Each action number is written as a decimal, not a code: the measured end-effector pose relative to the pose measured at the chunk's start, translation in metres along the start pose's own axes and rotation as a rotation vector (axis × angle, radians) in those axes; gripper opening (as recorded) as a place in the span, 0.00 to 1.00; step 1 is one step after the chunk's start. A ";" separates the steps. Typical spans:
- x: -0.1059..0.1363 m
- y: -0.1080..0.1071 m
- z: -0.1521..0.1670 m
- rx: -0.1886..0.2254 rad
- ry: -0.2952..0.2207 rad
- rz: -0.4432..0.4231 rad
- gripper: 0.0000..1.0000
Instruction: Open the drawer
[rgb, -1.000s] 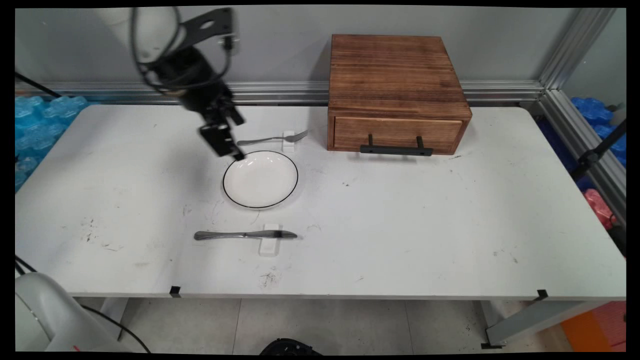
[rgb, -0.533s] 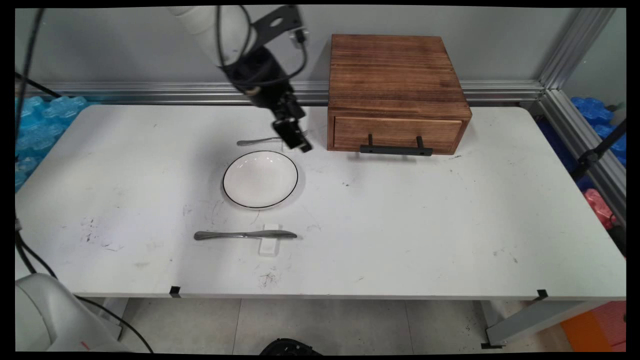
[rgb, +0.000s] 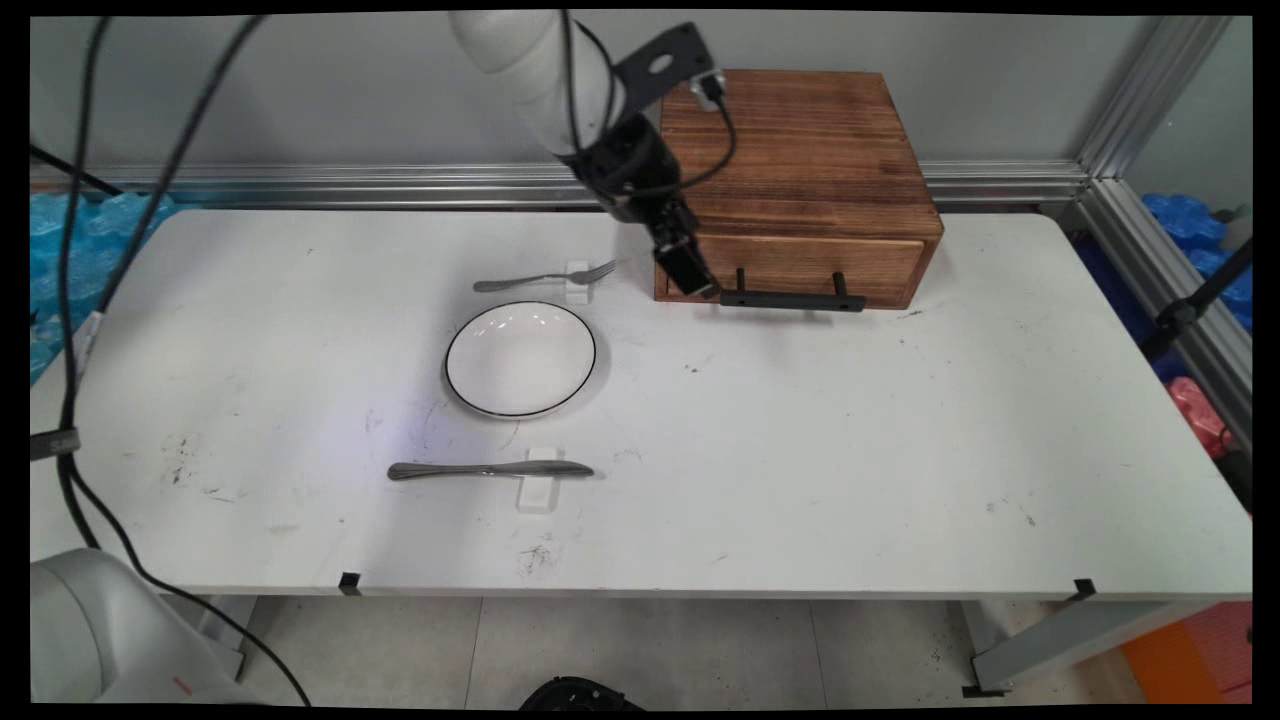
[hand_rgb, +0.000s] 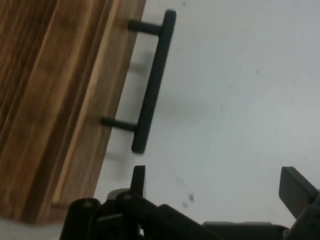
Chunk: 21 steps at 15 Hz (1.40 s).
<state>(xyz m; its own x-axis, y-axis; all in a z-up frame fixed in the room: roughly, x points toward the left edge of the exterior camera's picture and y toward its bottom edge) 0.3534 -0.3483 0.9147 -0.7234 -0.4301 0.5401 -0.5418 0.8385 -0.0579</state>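
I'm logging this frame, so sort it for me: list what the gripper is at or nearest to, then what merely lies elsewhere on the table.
At the gripper:
- gripper, open, holding nothing
- black handle, one end close beside the gripper
- wooden drawer box, drawer shut

Elsewhere on the table:
- fork on a small white rest
- white plate, empty
- knife on a small white rest

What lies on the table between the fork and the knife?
The black-rimmed white plate lies between the fork and the knife, touching neither; the main view shows it.

A wooden drawer box (rgb: 800, 160), plate (rgb: 520, 358), fork (rgb: 545, 279) and knife (rgb: 490, 469) sit on the table (rgb: 850, 450).
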 end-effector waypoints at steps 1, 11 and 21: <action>0.005 0.000 0.010 0.004 0.005 0.005 1.00; 0.036 0.001 0.091 0.047 -0.011 0.082 1.00; 0.048 0.001 0.160 0.050 -0.030 0.123 1.00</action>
<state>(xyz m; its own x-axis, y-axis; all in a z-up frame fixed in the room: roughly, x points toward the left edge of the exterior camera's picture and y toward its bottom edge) 0.2493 -0.4218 0.8065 -0.7978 -0.3355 0.5010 -0.4683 0.8681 -0.1645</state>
